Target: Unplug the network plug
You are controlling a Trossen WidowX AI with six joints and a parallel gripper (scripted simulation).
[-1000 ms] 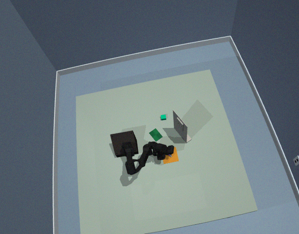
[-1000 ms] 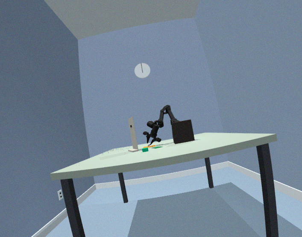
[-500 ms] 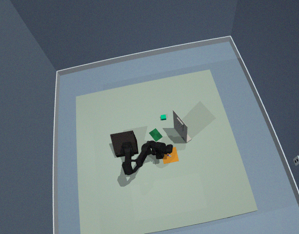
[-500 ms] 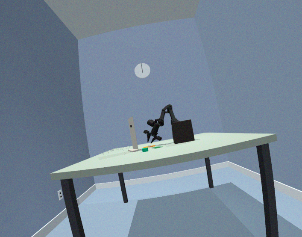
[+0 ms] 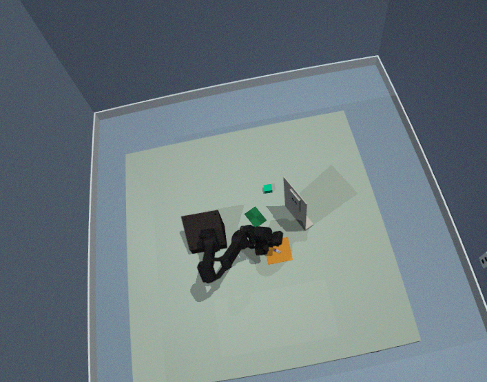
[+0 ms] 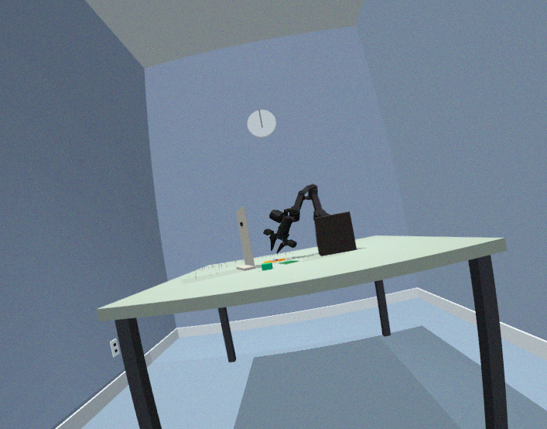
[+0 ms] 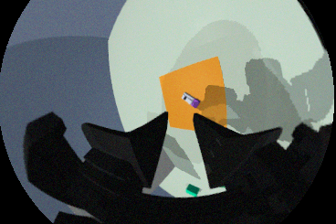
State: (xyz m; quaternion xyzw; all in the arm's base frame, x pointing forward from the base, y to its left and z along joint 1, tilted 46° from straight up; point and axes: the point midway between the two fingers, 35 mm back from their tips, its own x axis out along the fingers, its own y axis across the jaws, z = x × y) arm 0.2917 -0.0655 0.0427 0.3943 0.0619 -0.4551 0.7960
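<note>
The white and purple plug (image 5: 277,250) (image 7: 191,100) lies on the orange square (image 5: 280,258) (image 7: 201,73) (image 6: 267,262), inside its edges, out of the socket. My gripper (image 7: 181,115) (image 6: 274,251) is partly open and empty, pointing down above the square. In the exterior view its fingertips show a gap above the table, and in the wrist view the plug shows beyond the tips, clear of both fingers. The upright panel (image 5: 299,214) (image 6: 246,242) stands to one side with its socket (image 5: 295,199) empty. The tab on the plug is too small to make out.
A dark green flat patch (image 5: 255,216) lies on the table (image 5: 173,176) (image 6: 402,253) beside the arm. A small bright green block (image 5: 267,188) (image 6: 266,266) (image 7: 193,189) sits near the panel. The arm's dark box-shaped base (image 5: 202,224) (image 6: 335,233) stands across from the panel.
</note>
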